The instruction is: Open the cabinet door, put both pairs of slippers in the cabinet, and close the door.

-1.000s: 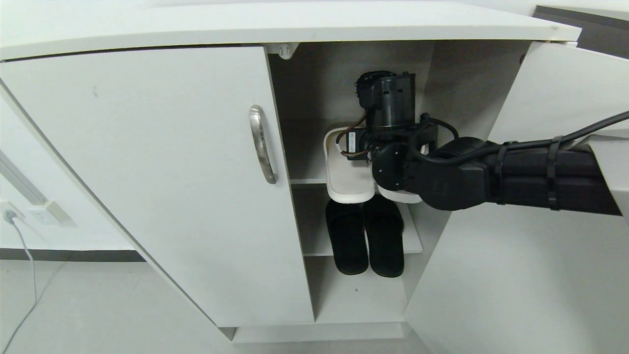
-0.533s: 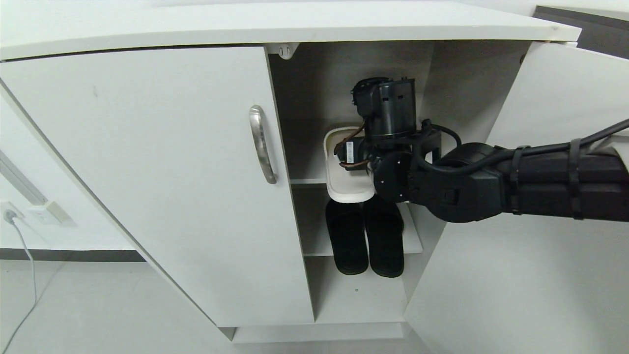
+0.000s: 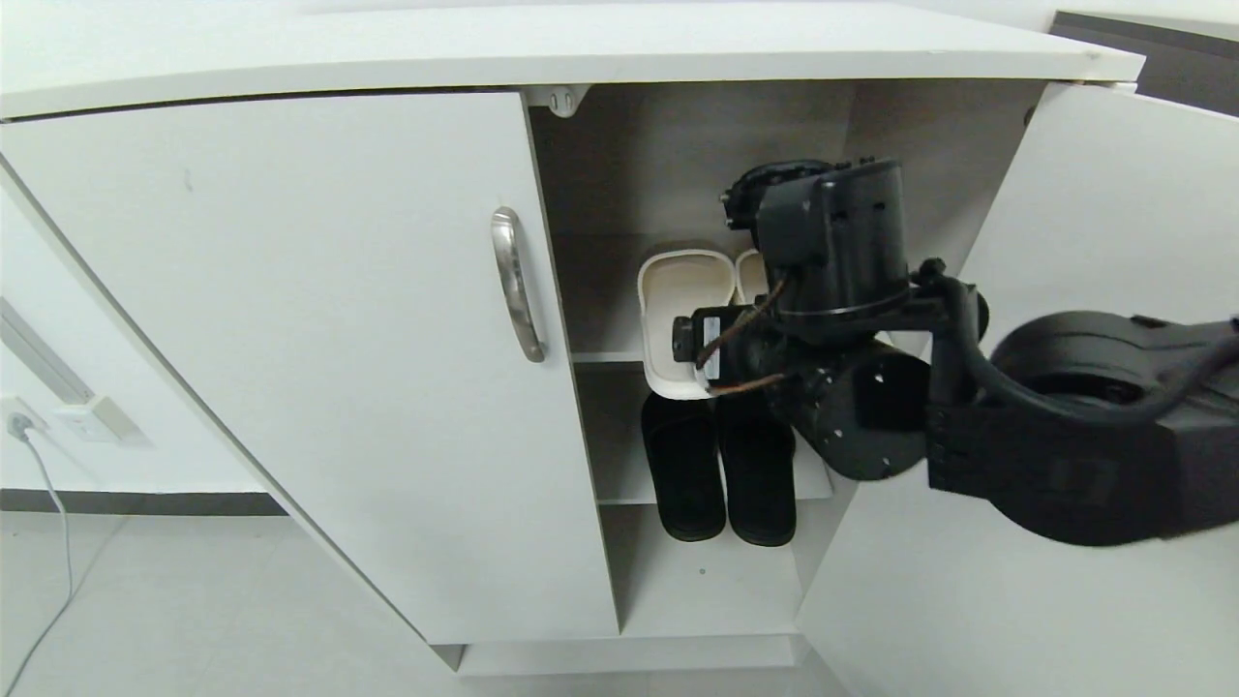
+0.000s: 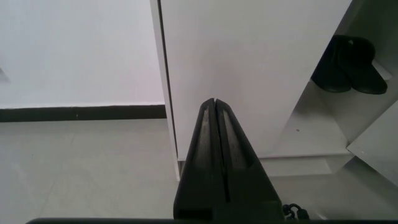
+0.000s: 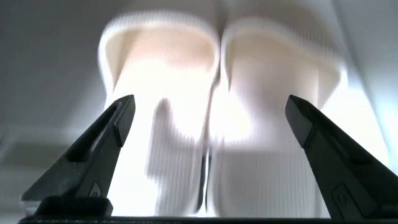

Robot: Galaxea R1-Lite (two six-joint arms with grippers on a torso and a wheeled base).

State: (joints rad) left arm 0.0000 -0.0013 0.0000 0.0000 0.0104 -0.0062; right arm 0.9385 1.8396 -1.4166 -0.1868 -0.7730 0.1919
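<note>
Head view: white slippers [image 3: 678,319] shelved above black slippers [image 3: 721,474]; placing appears complete. Right gripper [image 5: 211,106] spread, empty; left gripper [image 4: 214,102] closed, empty. Next: withdraw arm, swing open door [image 3: 1094,194] shut.

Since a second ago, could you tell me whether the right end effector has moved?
Yes. Judged against the door handle, the right end effector has backed away from the white slippers on the shelf, toward the robot and to its right.
</note>
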